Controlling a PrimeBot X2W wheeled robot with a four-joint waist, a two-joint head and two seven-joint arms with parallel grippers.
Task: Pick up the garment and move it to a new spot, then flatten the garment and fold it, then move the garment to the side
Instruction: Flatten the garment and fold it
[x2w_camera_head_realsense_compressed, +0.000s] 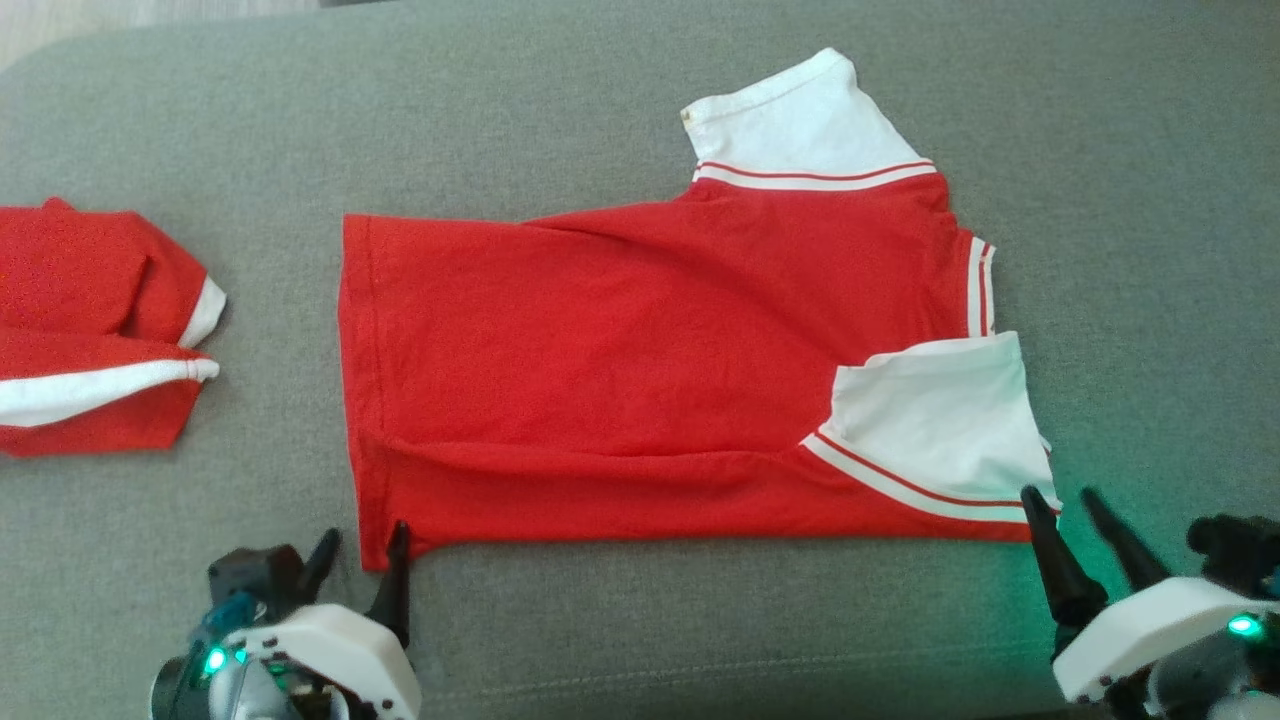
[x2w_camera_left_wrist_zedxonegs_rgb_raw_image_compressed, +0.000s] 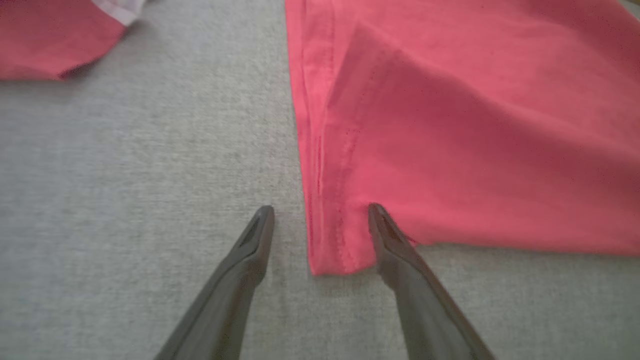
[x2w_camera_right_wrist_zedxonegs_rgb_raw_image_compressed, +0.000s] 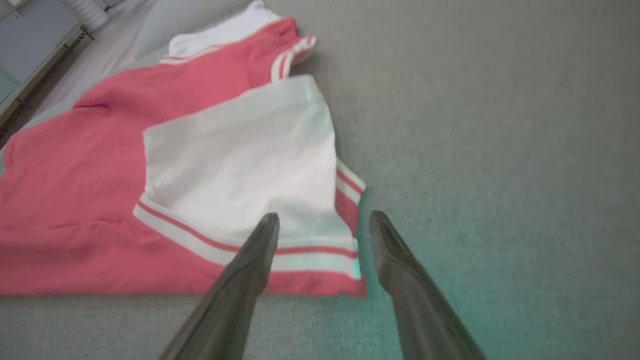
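Two sets of fingers apart: left claw (x2w_camera_head_realsense_compressed: 365, 530) and right claw (x2w_camera_head_realsense_compressed: 1060, 491) at the red garment's (x2w_camera_head_realsense_compressed: 620, 370) near corners.

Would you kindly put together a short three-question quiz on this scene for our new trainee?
1. True or false: a second red garment lies to the robot's left of the red shirt.
2. Which part of the red shirt sits between the fingers of the left gripper? A) collar B) hem corner C) white sleeve
3. Fill in: the jaws of the right gripper stand ____.
Key: 1 true; 2 B; 3 open.
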